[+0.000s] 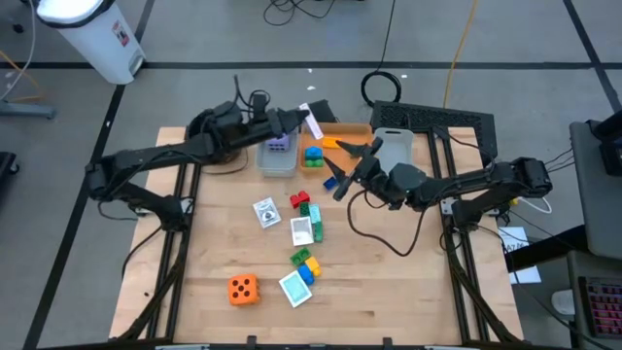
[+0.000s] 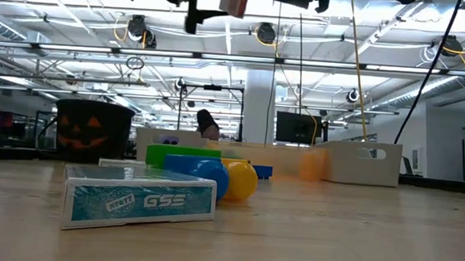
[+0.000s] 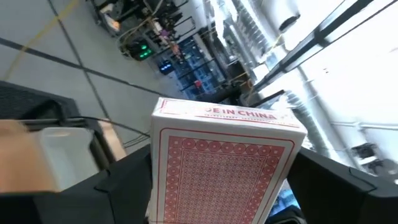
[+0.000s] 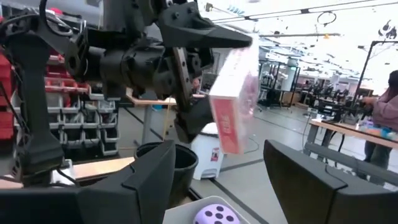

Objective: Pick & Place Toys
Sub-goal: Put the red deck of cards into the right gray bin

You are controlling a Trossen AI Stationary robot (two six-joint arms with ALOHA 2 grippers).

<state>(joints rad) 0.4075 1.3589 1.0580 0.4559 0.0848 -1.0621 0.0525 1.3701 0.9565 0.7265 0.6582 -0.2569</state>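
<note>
I'm working over the wooden table (image 1: 389, 292), which is filling the middle of the high view, with the grey bin (image 1: 277, 156) and the orange bin (image 1: 335, 136) sitting side by side at its upper centre. I'm reaching the left arm in from the upper left; the left gripper (image 1: 303, 119) is hanging above the gap between the two bins, grasping a red-backed card pack (image 3: 221, 165) by its narrow edges and holding it high, I judge so it clears the bin walls before I pick a bin for it. I'm bringing the right arm in from the right edge; the right gripper (image 1: 342, 170) is hovering just below the orange bin with its jaws parted and nothing between them, facing the left gripper, perhaps to take the pack over.

The purple die (image 1: 279, 145) is already lying inside the grey bin. The orange die (image 1: 243, 289) is waiting at the lower left of the table, well apart from the rest. A loose column of coloured bricks (image 1: 303, 258) is running down the table's centre, mixed with a teal card pack (image 2: 139, 199) and white cards (image 1: 266, 212), all not yet sorted.
</note>
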